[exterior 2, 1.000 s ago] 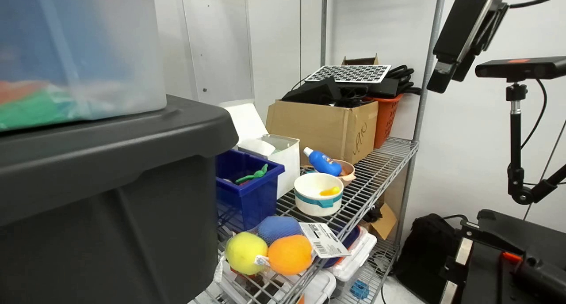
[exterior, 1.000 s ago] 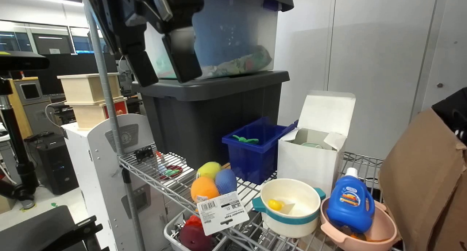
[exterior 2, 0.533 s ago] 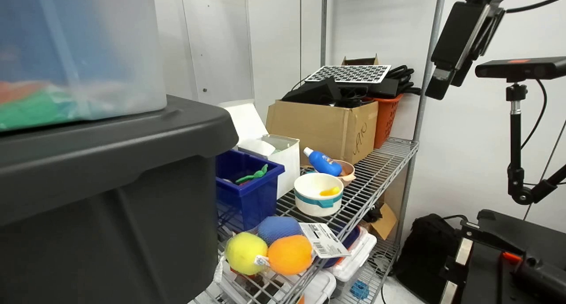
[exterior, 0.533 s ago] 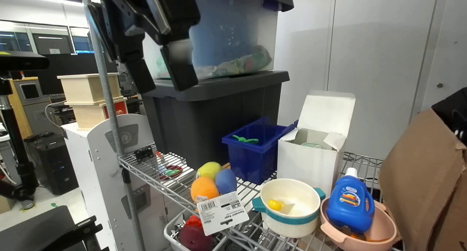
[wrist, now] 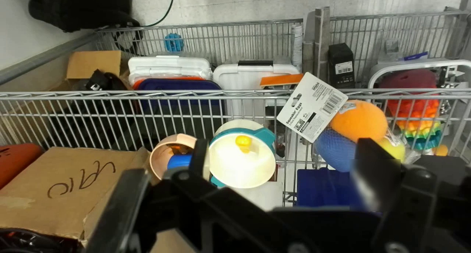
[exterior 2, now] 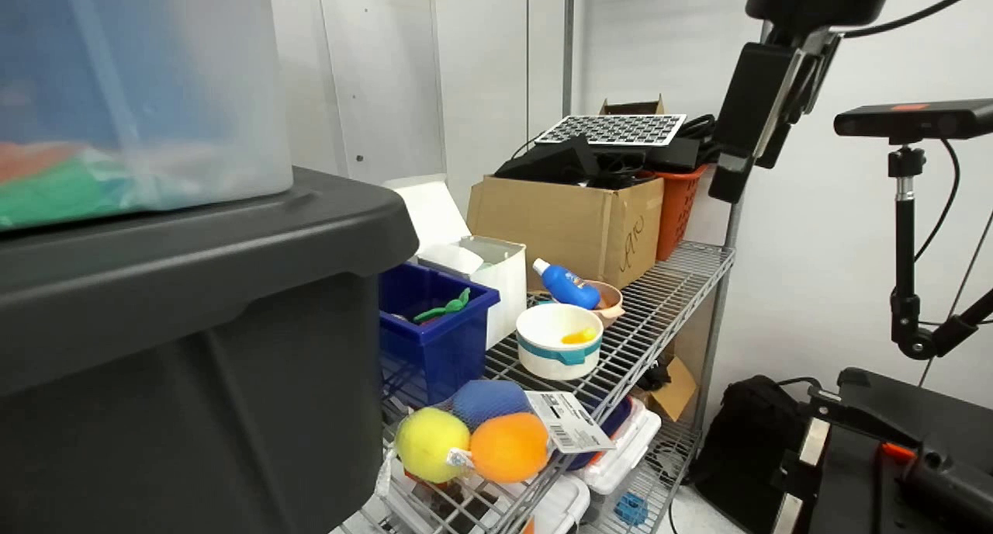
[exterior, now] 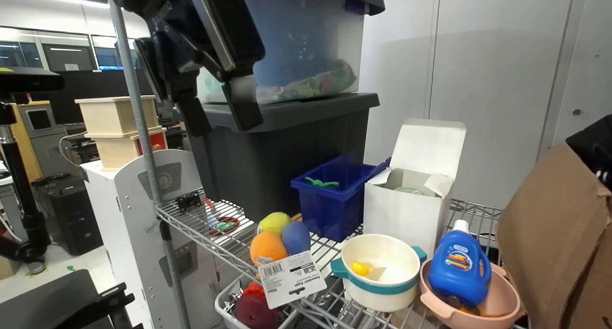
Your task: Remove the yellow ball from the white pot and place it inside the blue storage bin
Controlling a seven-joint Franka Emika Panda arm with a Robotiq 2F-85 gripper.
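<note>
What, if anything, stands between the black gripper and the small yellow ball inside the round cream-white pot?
Nothing visible does, from above: the open gripper hangs high; the wrist view shows the small yellow ball uncovered. Only the wall of the cream-white pot surrounds it.

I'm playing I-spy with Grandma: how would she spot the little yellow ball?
On the wire shelf, beside the pink bowl, stands a teal-banded white pot. The yellow ball lies inside it. It's smaller and brighter than the greenish-yellow ball netted nearby.

Wire shelf (exterior 2: pixel 659 301): white pot (exterior: pixel 382 289), blue bin (exterior: pixel 330 209)
</note>
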